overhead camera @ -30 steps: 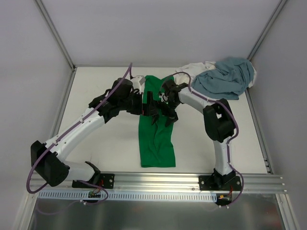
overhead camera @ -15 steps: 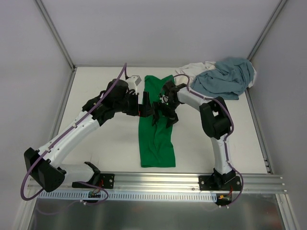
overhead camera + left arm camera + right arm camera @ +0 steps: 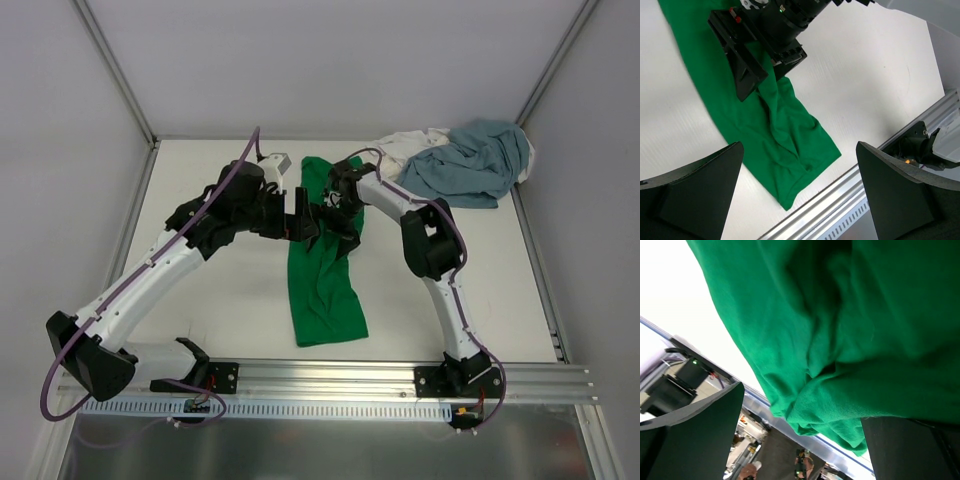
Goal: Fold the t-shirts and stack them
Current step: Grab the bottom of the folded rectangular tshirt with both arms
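The green t-shirt (image 3: 325,290) lies mid-table as a long strip running near to far. The left gripper (image 3: 302,226), jaws spread and empty, flanks its left edge. The right gripper (image 3: 341,220), seemingly spread too, hangs over its right edge, much lower than the left.

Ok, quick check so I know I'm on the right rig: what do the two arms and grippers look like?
Both the left arm and right arm have white link shells with bulky black joint housings, and a purple cable runs along each. The left gripper and right gripper are all black, with broad wedge-shaped fingers. Their black bases sit on a silver rail.
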Tool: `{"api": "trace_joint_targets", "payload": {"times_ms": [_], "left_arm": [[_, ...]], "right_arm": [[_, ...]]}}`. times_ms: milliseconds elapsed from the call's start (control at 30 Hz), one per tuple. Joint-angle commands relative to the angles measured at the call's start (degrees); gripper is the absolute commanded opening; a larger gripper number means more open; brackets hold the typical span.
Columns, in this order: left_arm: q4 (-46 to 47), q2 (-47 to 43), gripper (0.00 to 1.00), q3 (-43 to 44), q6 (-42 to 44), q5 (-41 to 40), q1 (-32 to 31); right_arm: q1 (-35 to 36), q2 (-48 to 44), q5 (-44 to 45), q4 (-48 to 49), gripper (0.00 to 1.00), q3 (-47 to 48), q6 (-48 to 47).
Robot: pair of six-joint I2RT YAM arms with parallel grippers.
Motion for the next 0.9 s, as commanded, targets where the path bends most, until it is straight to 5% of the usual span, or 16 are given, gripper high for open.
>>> {"api": "trace_joint_targets", "payload": {"times_ms": [0, 200, 567, 867], "left_arm": [[-2.33, -2.03, 0.99, 2.42, 1.12, -1.76, 0.46], [-3.13, -1.86, 0.99, 0.23, 0.68, -1.50, 0.64], [2.41, 1.48, 0.99, 1.28, 0.76, 1.31, 1.43], [2.50, 2.28, 0.99, 1.28, 1.99, 2.54, 2.66]], "right_arm": [[-0.19, 6.13, 4.63, 5.38, 0.99, 3.05, -0.37], [-0.98, 5.70, 4.89, 5.39, 1.00, 2.89, 1.13], [-3.62, -8.79, 10.17, 7.06, 0.99, -18.71, 1.75], [-4.24, -11.27, 9.91, 7.41, 0.99, -20.23, 1.57]]}}
